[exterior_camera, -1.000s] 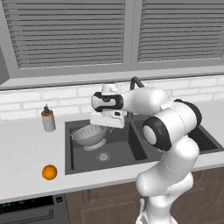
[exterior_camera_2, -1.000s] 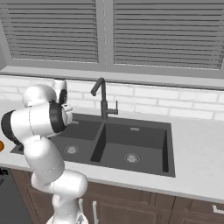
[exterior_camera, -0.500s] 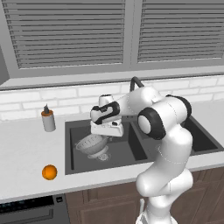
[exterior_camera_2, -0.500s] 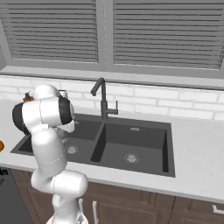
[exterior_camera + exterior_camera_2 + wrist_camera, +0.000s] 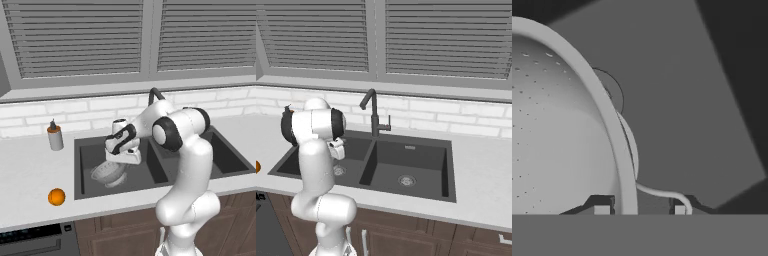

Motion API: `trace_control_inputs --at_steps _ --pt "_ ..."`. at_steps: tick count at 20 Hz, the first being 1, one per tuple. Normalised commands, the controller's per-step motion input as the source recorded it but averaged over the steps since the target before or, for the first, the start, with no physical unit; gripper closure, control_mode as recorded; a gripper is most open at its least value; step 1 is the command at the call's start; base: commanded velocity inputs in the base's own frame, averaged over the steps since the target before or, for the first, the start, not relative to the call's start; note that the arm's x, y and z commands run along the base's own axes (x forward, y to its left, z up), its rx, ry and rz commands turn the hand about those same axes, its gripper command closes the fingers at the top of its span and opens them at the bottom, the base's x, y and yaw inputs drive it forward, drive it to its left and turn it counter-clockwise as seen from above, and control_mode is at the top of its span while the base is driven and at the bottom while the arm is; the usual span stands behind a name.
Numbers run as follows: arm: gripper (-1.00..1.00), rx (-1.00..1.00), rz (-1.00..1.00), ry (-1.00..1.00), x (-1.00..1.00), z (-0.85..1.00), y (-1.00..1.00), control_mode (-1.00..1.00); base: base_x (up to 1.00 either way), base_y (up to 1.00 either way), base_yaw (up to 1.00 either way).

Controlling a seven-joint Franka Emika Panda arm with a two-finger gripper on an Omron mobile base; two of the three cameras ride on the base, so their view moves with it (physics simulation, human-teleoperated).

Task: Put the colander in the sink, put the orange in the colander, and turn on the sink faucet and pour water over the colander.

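My fingertips point(image 5: 602, 205) are dark with pale pads. The colander point(image 5: 108, 174) is matte pale grey, dotted with tiny holes. The sink point(image 5: 89, 150) is matte dark grey, the faucet point(image 5: 373, 113) dark metal, the orange point(image 5: 56, 197) bright orange on a pale grey counter point(image 5: 27, 175).

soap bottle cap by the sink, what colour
Orange, on the grey soap bottle; clearest in the left base view.
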Motion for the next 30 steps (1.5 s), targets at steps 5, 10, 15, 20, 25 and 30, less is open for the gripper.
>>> trace_control_inputs --at_steps 5,10,15,20,25,30 --pt "1.0 0.0 0.0 -0.14 0.3 -0.32 -0.01 -1.0 0.0 0.0 0.0" --pt "1.0 0.0 0.0 -0.18 0.37 -0.35 -0.01 -1.0 0.0 0.0 0.0" --pt "1.0 0.0 0.0 -0.04 0.2 -0.39 -0.04 -1.0 0.0 0.0 0.0" --pt "1.0 0.0 0.0 0.01 0.0 -0.24 -0.09 -1.0 0.0 0.0 0.0" --pt "1.0 0.0 -0.02 0.01 -0.12 -0.07 -0.06 -1.0 0.0 0.0 0.0" --pt "1.0 0.0 -0.08 0.0 -0.19 -0.13 -0.2 -1.0 0.0 0.0 0.0"
